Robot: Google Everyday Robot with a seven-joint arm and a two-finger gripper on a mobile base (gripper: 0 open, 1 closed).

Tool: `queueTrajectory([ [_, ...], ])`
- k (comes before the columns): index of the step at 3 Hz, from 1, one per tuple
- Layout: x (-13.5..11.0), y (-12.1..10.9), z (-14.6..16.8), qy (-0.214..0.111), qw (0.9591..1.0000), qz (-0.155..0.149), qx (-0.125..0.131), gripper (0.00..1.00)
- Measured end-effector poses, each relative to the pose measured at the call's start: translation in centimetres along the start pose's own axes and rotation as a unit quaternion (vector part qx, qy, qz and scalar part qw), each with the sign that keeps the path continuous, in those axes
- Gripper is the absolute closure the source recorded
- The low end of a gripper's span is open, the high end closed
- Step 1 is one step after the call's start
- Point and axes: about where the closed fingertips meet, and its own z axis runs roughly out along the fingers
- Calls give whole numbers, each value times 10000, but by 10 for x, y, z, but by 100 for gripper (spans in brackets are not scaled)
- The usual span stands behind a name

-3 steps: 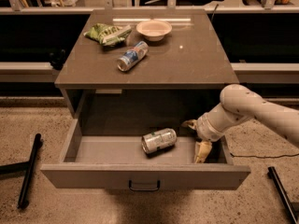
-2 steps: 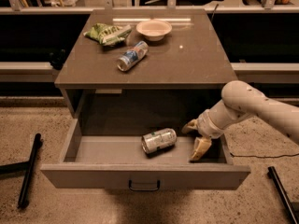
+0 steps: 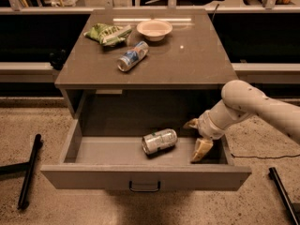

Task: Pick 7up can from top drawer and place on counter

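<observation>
Barely shifted, the gripper [image 3: 197,137] hangs open-fingered at three o'clock of the 7up can [image 3: 159,141]; nudged, the can could roll away.

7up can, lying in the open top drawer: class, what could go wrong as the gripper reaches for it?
1. The 7up can lies on its side, so it may roll away from the open gripper beside it.
2. The gripper sits near a side wall of the top drawer and could catch on it.

The silvery, green-marked 7up can [image 3: 160,141] lies on its side in the pulled-out top drawer [image 3: 93,177], below the counter [image 3: 192,60]. The gripper [image 3: 197,137], fingers spread, is just to its right.
</observation>
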Motion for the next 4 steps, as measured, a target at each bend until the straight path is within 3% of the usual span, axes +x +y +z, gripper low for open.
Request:
queueTrajectory([
  [2, -3, -9, 32, 169, 9985, -474, -225, 0],
  [4, -23, -9, 36, 281, 9959, -830, -215, 0],
])
